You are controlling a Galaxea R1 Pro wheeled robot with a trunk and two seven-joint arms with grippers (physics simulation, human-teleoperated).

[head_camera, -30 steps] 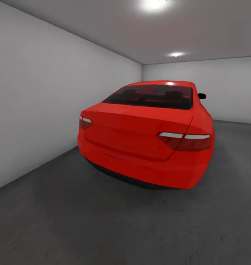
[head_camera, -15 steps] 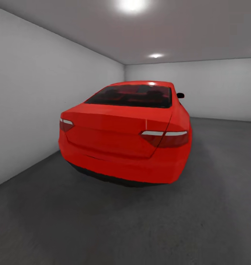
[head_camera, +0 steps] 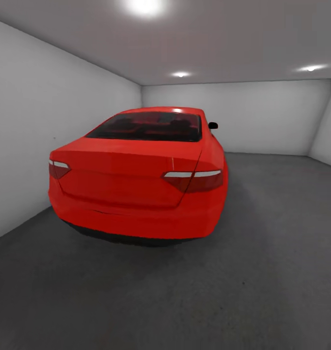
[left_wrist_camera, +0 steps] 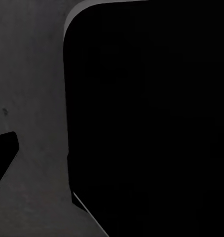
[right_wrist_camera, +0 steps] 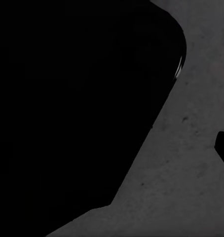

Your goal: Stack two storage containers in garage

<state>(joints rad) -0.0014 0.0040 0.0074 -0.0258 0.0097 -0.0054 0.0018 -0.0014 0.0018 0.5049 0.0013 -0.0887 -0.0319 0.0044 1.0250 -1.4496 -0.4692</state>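
red car [head_camera: 136,189]: nose and wheels hiding behind its own tail, cabin blurring behind dark rear glass | black rounded shape [left_wrist_camera: 151,118]: running off frame at 3 o'clock, unidentifiable | black mass [right_wrist_camera: 77,98]: running off at 9 o'clock, unidentifiable

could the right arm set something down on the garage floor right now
Probably yes: the right wrist view looks straight at bare grey floor beside a black shape, and nothing lies on it. The red car stands well ahead.

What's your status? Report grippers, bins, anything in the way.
In the garage, grey concrete floor ahead. Grippers mostly out of sight. No bins seen from here. Red car parked ahead on the left by the wall; open floor to its right.
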